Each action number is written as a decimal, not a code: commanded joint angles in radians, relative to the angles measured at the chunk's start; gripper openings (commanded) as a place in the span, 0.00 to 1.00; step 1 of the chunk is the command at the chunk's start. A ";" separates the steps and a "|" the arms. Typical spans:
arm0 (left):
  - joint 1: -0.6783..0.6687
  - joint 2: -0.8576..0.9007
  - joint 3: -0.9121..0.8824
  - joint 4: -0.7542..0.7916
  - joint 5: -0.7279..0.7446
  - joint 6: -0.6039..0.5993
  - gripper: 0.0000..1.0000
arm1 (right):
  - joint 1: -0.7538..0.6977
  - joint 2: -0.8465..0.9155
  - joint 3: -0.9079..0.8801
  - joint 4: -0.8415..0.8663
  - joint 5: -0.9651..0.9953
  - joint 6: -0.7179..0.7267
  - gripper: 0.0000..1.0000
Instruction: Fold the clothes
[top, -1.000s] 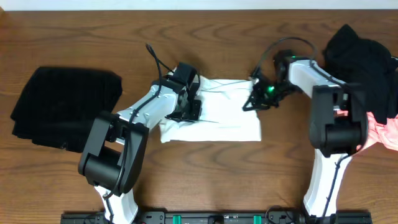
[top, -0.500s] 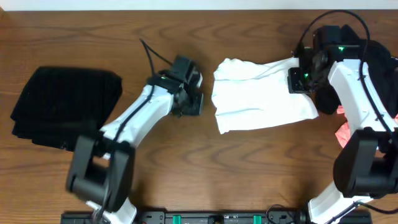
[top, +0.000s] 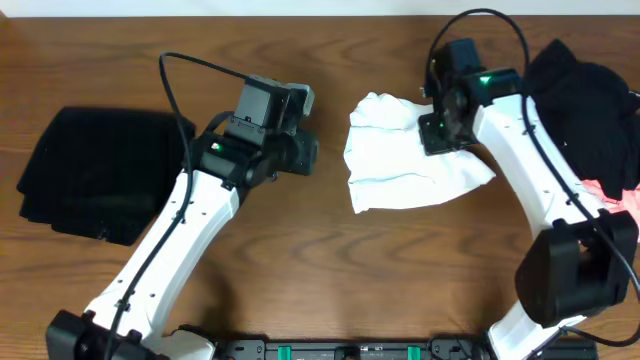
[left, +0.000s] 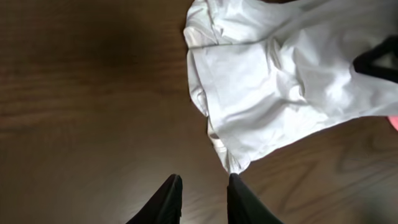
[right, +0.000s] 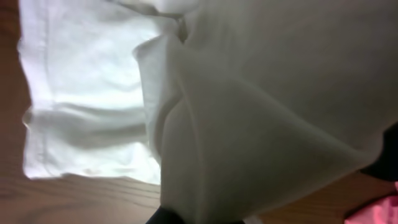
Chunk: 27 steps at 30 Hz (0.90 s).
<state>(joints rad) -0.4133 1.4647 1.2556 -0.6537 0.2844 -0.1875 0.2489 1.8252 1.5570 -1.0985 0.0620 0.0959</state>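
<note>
Right wrist: white T-shirt (right: 261, 124) covers most of right gripper (top: 437, 130).

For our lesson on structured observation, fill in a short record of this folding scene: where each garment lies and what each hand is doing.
white T-shirt: rumpled, not neatly folded, on the table right of centre
right hand: shut on the white T-shirt near its upper right part
left hand: slightly open, empty, over bare wood left of the shirt
black garment: folded flat at the left side
black pile: loose heap at the far right
pink garment: showing beneath the black pile at the right edge
</note>
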 joint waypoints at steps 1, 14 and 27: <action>0.004 0.005 0.016 -0.017 -0.012 -0.013 0.25 | 0.031 -0.019 0.028 0.031 -0.049 0.143 0.01; 0.004 -0.014 0.016 -0.129 -0.016 -0.013 0.25 | 0.173 0.124 0.026 0.158 -0.147 0.330 0.01; -0.019 0.118 -0.025 0.128 -0.045 -0.066 0.19 | 0.107 0.075 0.029 0.010 0.058 0.257 0.01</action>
<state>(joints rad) -0.4179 1.5093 1.2499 -0.5568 0.2207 -0.2367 0.3870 1.9640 1.5677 -1.0775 0.0406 0.3824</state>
